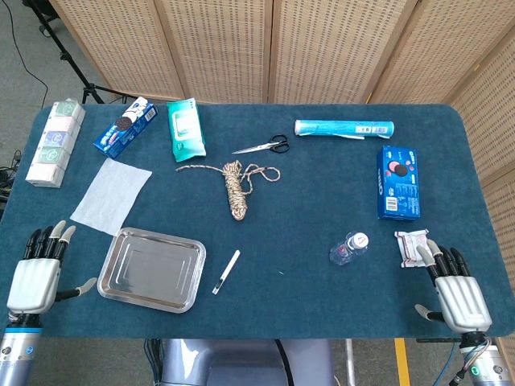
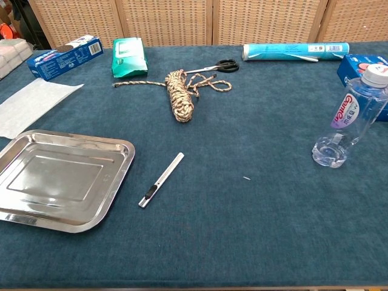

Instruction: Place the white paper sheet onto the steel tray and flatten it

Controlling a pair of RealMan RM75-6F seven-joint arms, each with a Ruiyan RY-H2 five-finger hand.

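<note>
The white paper sheet lies flat on the blue table left of centre, just beyond the steel tray. The tray sits bare near the front left edge. My left hand hovers over the front left corner, fingers straight and apart, holding nothing, a short way left of the tray. At the front right corner my right hand hovers the same way, open, its fingertips close to a small white packet. Neither hand shows in the chest view.
A rope coil, scissors, a utility knife, a water bottle, a teal wipes pack, two blue cookie boxes, a cyan roll and stacked tissue packs are spread over the table.
</note>
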